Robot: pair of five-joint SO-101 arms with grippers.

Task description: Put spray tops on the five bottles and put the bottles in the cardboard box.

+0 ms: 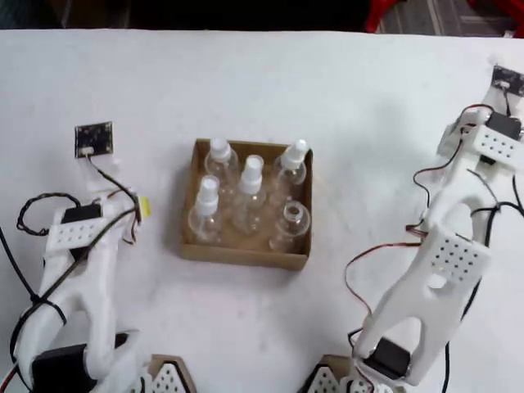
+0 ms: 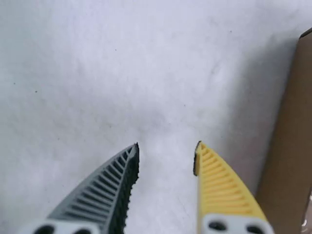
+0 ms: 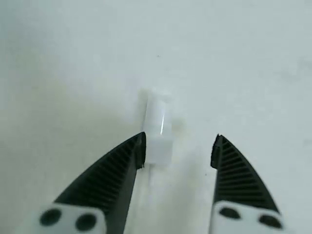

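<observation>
Over at the right side of the bench (image 1: 344, 98), the right fingers (image 3: 112, 180) are spread wide with a loose spray top (image 3: 158, 131) on the bare surface between them, nearer one fingertip than the other. The top seems to lie on its side, though white on white makes that hard to be sure of, and I cannot tell whether the near fingertip touches it.

The left fingers (image 2: 219, 185) are also spread and hold nothing. They are low over the bench, just beside the outer wall of the cardboard box (image 1: 246, 254).

By my judgement the step in hand is picking up the last top. All the bottles already stand upright in the box, but one bottle (image 1: 290, 219), at the front corner on the right arm's side, has an open neck.

The next move calls for centring the fingers on the top and closing on it firmly enough to lift it. The top then has to be carried to the box and set down on that open neck without knocking the neighbouring bottles.

Counted:
- one box
- five bottles
- four tops fitted (image 1: 219, 149) (image 1: 251, 166) (image 1: 296, 150) (image 1: 207, 187)
- one top loose
- two arms
</observation>
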